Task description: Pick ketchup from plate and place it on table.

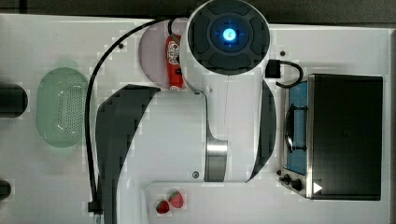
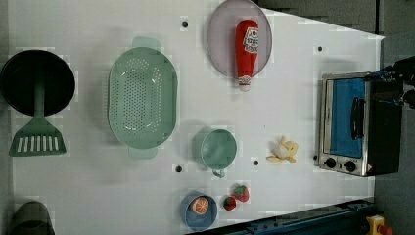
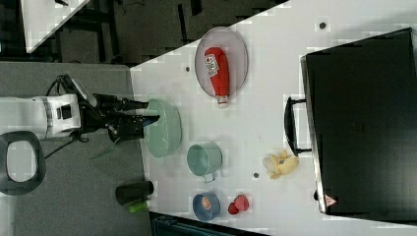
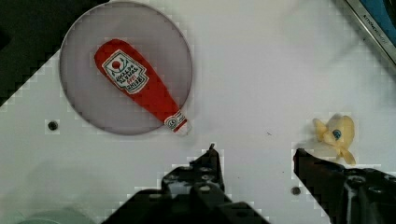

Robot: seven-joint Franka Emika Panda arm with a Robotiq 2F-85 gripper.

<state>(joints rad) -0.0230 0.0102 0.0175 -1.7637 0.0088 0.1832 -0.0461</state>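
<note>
The ketchup (image 4: 140, 91), a slim red bottle with a white label, lies flat on the round mauve plate (image 4: 88, 51). Its white cap pokes just past the rim. Both also show near the table's far edge in the left view, ketchup (image 2: 246, 49) on plate (image 2: 220, 34), and in the right view, ketchup (image 3: 217, 71) on plate (image 3: 236, 49). The top view has the ketchup (image 1: 173, 63) beside my arm. My gripper (image 4: 256, 156) hangs open well above the white table (image 4: 261, 70), apart from the bottle, with nothing between its fingers. It also shows in the right view (image 3: 150, 111).
A green colander (image 2: 142, 98), a green cup (image 2: 219, 149), a yellow banana toy (image 2: 283, 150), a blue bowl (image 2: 198, 211) and strawberries (image 2: 236, 196) sit on the table. A toaster oven (image 2: 350, 125) stands at the left view's right. A black pan (image 2: 36, 83) and spatula (image 2: 38, 137) lie at the left view's left.
</note>
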